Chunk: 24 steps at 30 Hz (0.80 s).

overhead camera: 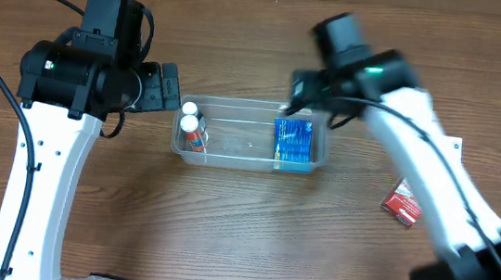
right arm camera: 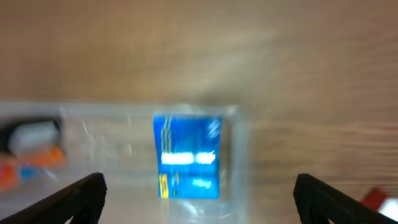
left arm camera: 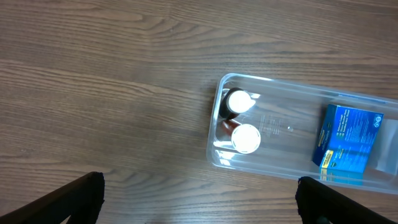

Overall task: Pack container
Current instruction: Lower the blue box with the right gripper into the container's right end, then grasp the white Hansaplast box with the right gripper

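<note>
While two bottles (overhead camera: 192,126) and a blue box (overhead camera: 293,143) sit inside the container (overhead camera: 241,141) | left gripper (left arm camera: 200,200) spread wide, empty | right gripper (right arm camera: 199,200) spread wide, empty

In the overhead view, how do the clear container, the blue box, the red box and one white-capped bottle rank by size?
1. container
2. blue box
3. red box
4. white-capped bottle.

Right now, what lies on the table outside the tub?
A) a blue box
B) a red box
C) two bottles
B: the red box lies on the table, apart from the tub, while the blue box and the bottles are inside it.
</note>
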Motion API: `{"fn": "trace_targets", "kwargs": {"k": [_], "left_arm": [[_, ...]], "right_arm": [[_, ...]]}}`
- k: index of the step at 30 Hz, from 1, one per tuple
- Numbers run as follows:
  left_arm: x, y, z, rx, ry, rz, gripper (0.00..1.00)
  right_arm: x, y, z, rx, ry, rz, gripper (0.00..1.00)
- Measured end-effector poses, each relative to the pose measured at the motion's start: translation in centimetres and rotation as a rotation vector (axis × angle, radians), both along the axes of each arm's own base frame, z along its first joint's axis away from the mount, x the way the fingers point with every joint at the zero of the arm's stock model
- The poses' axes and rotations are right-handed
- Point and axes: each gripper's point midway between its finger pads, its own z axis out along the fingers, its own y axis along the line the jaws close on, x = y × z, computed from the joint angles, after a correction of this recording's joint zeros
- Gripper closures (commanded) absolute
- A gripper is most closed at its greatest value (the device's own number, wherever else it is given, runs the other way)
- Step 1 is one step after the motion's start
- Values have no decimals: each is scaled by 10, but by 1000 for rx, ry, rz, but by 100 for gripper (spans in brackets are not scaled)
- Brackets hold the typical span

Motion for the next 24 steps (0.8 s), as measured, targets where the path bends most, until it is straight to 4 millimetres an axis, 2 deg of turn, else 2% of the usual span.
{"fn": "trace_targets", "kwargs": {"k": [1, 3, 5, 6, 8, 10, 14, 17, 19, 22, 24], "left_arm": [[0, 0, 0, 0, 0, 0, 0], [0, 0, 0, 0, 0, 0, 0], [0, 0, 0, 0, 0, 0, 0], [0, 0, 0, 0, 0, 0, 0], [0, 0, 0, 0, 0, 0, 0], [0, 0, 0, 0, 0, 0, 0], [0, 0, 0, 0, 0, 0, 0], [0, 0, 0, 0, 0, 0, 0], [0, 0, 0, 0, 0, -1, 0], [0, 0, 0, 3, 0, -7, 0], [0, 0, 0, 6, -1, -12, 0]], "right_arm": [[2, -15, 14, 8, -34, -38, 0], [4, -70, 46, 13, -106, -173, 0], [-1, -122, 60, -6, -129, -300, 0], [-5, -151, 62, -21, -125, -364, 0], [-10, -195, 58, -49, -106, -450, 0], [-14, -228, 44, -75, -57, -468, 0], [-19, -257, -7, -89, 87, -377, 0], [-18, -265, -57, -85, 207, -291, 0], [-20, -268, -81, -79, 267, -262, 0], [-21, -275, -116, -69, 348, -239, 0], [-21, -278, -126, -64, 371, -237, 0]]}}
